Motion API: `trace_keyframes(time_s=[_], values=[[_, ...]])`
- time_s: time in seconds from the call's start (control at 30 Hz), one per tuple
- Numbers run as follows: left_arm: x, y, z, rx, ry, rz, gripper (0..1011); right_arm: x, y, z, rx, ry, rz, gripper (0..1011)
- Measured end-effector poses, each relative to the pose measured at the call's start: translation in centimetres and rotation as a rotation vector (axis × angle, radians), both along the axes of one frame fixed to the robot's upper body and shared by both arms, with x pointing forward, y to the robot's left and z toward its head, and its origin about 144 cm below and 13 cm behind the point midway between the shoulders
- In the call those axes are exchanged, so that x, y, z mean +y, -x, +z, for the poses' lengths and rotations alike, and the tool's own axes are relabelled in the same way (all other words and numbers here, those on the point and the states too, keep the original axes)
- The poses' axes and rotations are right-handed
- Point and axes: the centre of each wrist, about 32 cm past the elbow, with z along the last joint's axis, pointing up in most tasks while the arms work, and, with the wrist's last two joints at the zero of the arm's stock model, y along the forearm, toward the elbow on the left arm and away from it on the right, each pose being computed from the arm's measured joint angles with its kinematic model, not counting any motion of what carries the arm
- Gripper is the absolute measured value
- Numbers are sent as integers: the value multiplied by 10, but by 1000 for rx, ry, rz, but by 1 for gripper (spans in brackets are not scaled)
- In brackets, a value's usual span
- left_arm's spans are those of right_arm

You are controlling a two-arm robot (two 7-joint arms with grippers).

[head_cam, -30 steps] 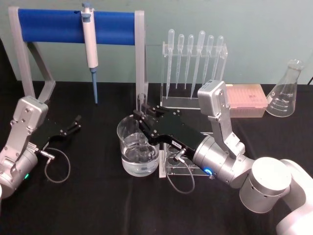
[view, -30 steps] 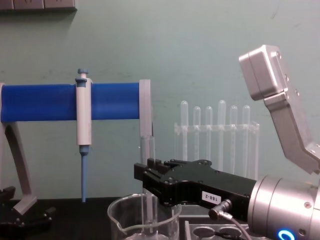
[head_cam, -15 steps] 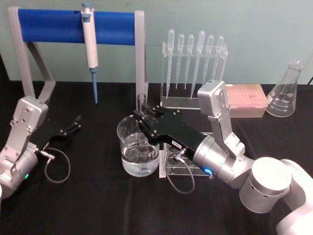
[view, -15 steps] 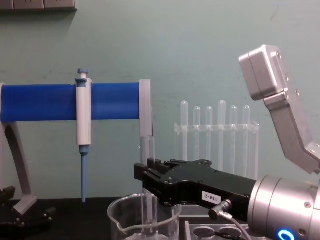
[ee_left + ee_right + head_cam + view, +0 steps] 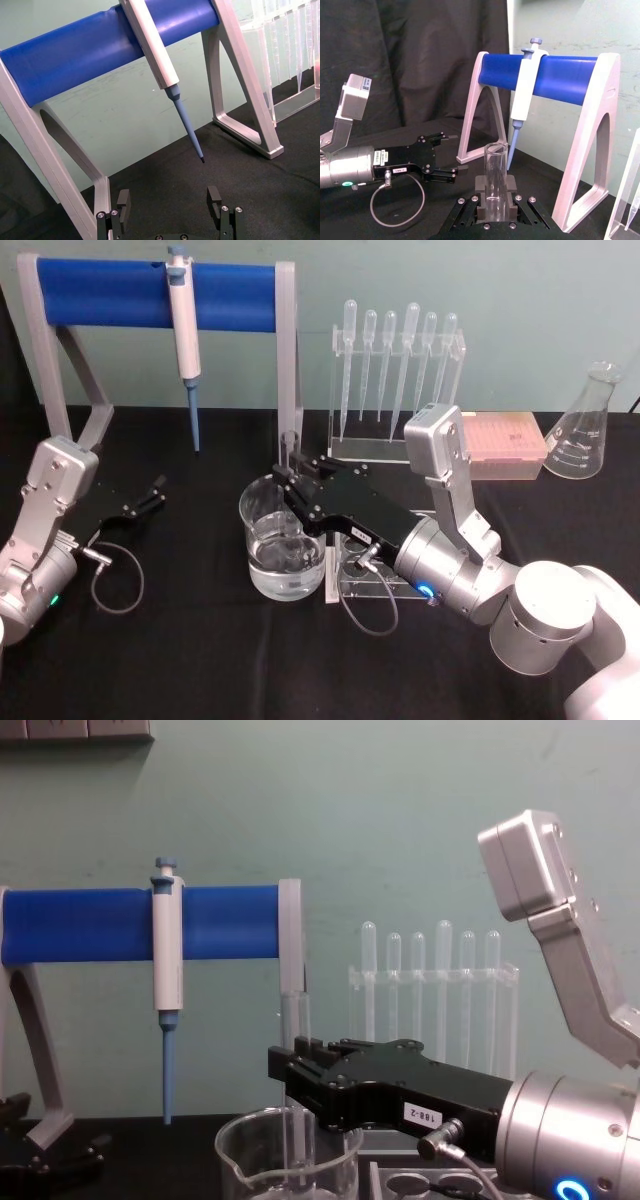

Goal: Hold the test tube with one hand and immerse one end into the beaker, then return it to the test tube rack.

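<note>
The right claw [image 5: 288,474] is clenched on the test tube [image 5: 293,1018], which stands upright with its lower end down inside the beaker [image 5: 256,536]. The left claw [image 5: 152,492] lies released, well left of the beaker. If the claw swings sideways before lifting, the glass could strike the beaker's rim and tip it.

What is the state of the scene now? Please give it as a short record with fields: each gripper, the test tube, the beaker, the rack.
right gripper: shut on the test tube, above the beaker
test tube: upright, lower end inside the beaker
beaker: upright, holds clear liquid
test tube rack: beside the beaker, under the right arm
left gripper: open, idle, well to the left of the beaker
</note>
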Motion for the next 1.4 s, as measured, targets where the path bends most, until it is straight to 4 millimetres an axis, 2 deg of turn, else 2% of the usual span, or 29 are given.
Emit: trace_keyframes(time_s=[1.4], values=[[0,0,0,0,0,0,1000,0,0,0,0,0,0,226]])
